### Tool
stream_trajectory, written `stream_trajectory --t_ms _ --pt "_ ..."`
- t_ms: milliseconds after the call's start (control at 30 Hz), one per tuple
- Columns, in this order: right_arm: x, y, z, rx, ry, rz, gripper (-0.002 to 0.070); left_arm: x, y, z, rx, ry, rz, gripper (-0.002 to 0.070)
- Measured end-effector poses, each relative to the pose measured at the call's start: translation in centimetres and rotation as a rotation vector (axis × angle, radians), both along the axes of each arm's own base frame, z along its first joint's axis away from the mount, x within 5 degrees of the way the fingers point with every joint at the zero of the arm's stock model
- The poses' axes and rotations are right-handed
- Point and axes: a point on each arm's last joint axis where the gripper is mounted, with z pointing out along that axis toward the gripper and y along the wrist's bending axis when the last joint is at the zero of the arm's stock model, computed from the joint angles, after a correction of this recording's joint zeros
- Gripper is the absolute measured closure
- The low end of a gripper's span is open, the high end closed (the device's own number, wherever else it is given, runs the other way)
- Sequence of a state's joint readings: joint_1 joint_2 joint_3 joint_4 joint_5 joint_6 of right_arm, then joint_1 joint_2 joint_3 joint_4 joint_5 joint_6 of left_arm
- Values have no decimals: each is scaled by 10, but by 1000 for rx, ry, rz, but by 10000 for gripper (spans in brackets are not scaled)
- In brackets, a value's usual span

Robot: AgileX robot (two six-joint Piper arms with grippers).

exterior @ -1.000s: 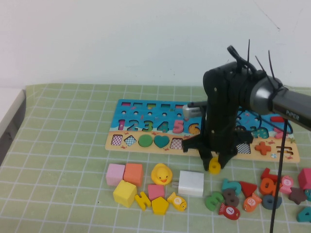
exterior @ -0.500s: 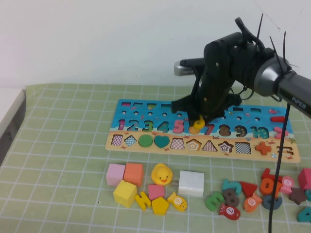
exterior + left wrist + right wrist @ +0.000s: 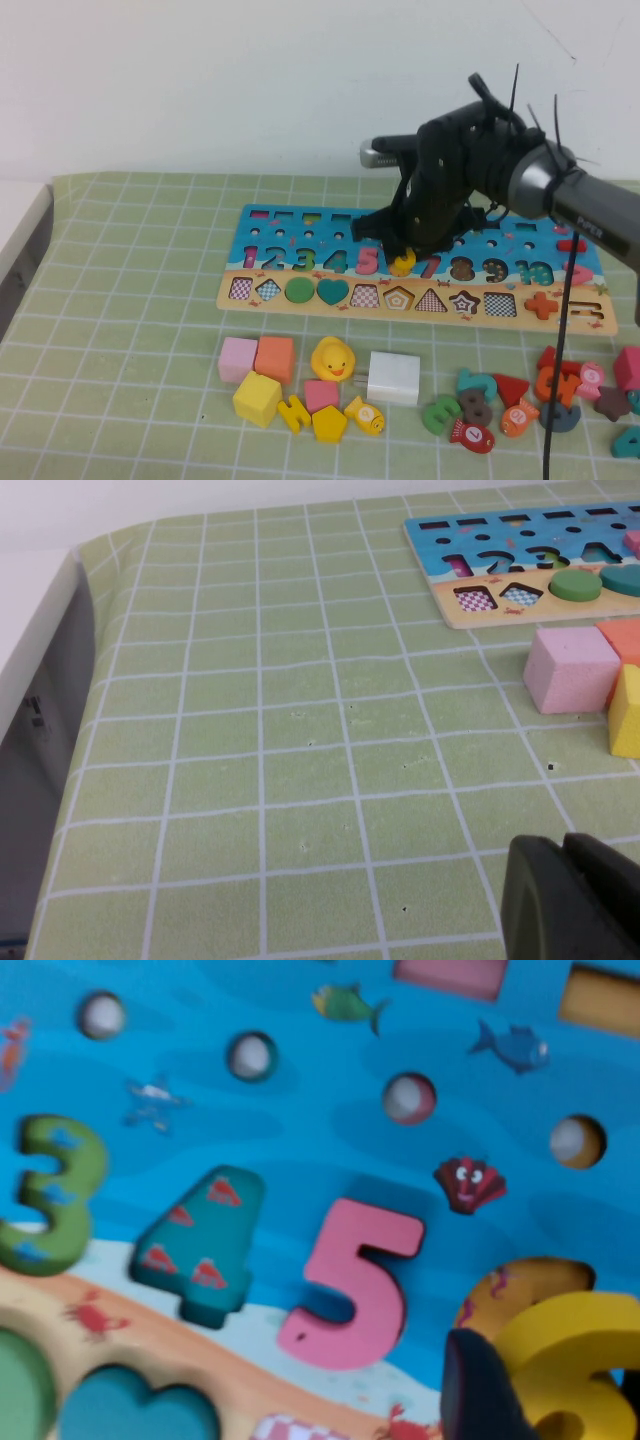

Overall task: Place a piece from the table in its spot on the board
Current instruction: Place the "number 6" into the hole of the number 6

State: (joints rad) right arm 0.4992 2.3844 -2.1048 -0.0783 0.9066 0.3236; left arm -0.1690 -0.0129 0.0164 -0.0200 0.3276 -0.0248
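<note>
1. The right gripper (image 3: 405, 258) hangs low over the board (image 3: 300, 232), its jaws clamped on the yellow 6 (image 3: 403, 262), which sits just above its recess between the pink 5 (image 3: 368, 259) and the 7 (image 3: 430, 266).
2. In the right wrist view the yellow 6 (image 3: 565, 1360) looks tilted and offset from the tan recess (image 3: 520, 1282) beneath it; it does not appear seated.
3. Risk: if released while skewed, the piece would likely rest on the recess edge or ride up against the pink 5 (image 3: 352, 1285) instead of dropping in.
4. Risk: pressing down off-centre could slide the board across the tabletop (image 3: 130, 300), since nothing visibly pins it.
5. The left gripper (image 3: 575, 900) is parked over bare mat near the pink cube (image 3: 570, 668); its jaws look drawn together, holding nothing.
6. Readable writing: "PIPER" on the right arm (image 3: 590, 222), and the board's digits 1 to 10.
</note>
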Motion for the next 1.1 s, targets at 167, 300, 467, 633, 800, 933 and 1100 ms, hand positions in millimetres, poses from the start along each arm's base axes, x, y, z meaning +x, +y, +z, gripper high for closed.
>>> stream_trajectory --t_ms 167,300,467,633,800,933,1100 --pt "3 1 -8 5 -4 0 399 0 0 0 0 0 0 677" --pt "3 3 -8 23 -13 -2 399 0 0 0 0 0 0 677" --pt "3 4 -8 33 -9 7 399 0 0 0 0 0 0 677" --pt "3 4 -14 23 6 11 399 0 0 0 0 0 0 677" --pt "3 4 -17 16 11 11 399 0 0 0 0 0 0 677" --pt "4 3 -17 11 8 15 399 0 0 0 0 0 0 677" --pt "4 2 -17 0 7 19 399 0 0 0 0 0 0 677"
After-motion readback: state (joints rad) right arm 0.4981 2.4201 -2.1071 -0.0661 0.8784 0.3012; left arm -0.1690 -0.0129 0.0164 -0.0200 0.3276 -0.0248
